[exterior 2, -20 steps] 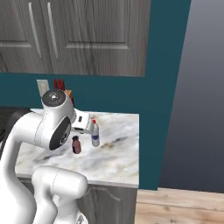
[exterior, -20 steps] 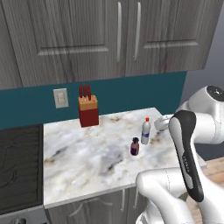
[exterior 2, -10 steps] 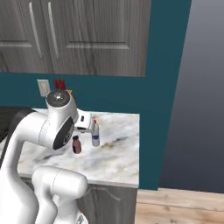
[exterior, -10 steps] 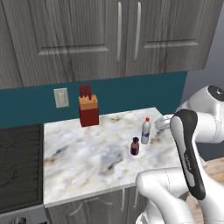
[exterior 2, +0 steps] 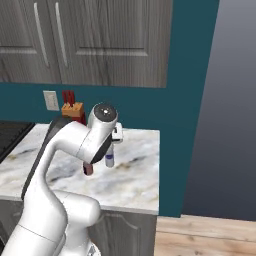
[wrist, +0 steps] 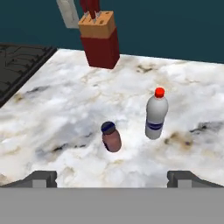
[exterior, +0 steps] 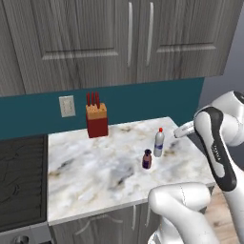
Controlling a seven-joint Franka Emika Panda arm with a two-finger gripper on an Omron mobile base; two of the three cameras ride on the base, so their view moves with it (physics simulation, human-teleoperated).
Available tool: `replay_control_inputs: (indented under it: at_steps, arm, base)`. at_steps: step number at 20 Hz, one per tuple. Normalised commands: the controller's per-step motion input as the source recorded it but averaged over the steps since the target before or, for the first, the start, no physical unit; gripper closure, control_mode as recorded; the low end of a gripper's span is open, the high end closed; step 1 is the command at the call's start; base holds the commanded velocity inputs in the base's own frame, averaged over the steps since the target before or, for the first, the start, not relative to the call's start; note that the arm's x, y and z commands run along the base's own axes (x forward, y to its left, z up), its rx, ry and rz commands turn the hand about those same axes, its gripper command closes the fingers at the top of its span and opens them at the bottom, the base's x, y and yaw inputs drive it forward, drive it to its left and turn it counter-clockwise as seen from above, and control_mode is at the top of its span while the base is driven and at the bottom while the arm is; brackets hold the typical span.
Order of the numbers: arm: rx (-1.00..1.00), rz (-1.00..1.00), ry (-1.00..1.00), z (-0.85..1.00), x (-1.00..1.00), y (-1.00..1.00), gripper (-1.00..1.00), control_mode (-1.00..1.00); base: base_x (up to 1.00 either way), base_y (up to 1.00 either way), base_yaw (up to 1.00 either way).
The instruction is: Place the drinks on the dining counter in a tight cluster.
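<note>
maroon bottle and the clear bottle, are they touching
Apart. The hand view shows bare marble between the maroon bottle and the clear bottle; the left base view shows the same gap.

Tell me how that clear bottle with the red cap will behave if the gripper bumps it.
The clear bottle stands tall and narrow, so it probably tips easily. Being round, it would likely roll once down. The short maroon bottle stands close beside it and might get knocked.
</note>
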Motion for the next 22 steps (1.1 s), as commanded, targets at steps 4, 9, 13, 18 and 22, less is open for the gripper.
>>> replay_control_inputs:
  at_steps: [4, 9, 13, 18, 22]
  arm:
    - [0.0, 0.27, 0.0, -0.26, 0.96, -0.02, -1.0, -1.0]
    - [0.02, 0.3, 0.0, -0.36, 0.87, -0.23, -1.0, -1.0]
    - [0.05, 0.25, 0.0, -0.13, 0.48, -0.56, -1.0, -1.0]
    - [0.05, 0.04, -0.03, -0.03, 0.0, -0.25, -1.0, -1.0]
    - [0.23, 0.0, -0.06, -0.41, 0.08, 0.0, -1.0, -1.0]
  base:
    - [0.0, 0.0, 0.0]
    - [0.0, 0.0, 0.0]
    - [0.0, 0.0, 0.0]
    - [0.0, 0.0, 0.0]
    - [0.0, 0.0, 0.0]
